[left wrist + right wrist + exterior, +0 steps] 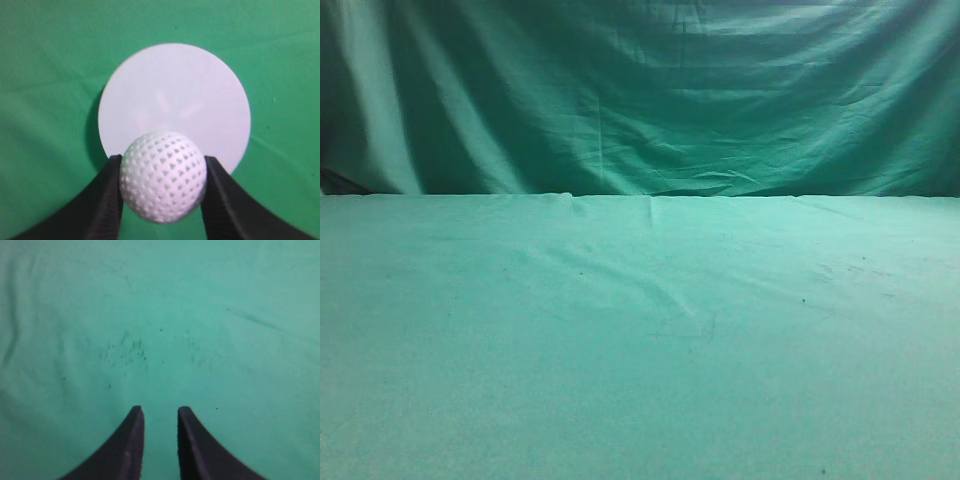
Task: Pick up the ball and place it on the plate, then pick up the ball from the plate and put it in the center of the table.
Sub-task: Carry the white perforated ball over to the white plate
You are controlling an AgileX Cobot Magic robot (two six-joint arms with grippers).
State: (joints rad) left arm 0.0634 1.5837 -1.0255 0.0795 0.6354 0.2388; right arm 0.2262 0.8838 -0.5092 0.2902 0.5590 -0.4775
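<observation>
Ball: the ball (pixel 163 182), white and dimpled, sits clamped between the black fingers (pixel 107 200) of the left gripper (pixel 163 192), above the near rim of the plate (pixel 174 105).
Handling: likely light, hard and dimpled, so prone to roll or squirt out; best pinched across its widest middle, as it is now.
Plate: white, round, flat on the table (pixel 45 75); its place relative to the worktop edges cannot be told.
Left arm: wrist looks steeply down at the plate.
Right gripper (pixel 160 422): fingers narrowly parted, holding nothing, over bare cloth.
Exterior view: neither arm, ball nor plate shows.
</observation>
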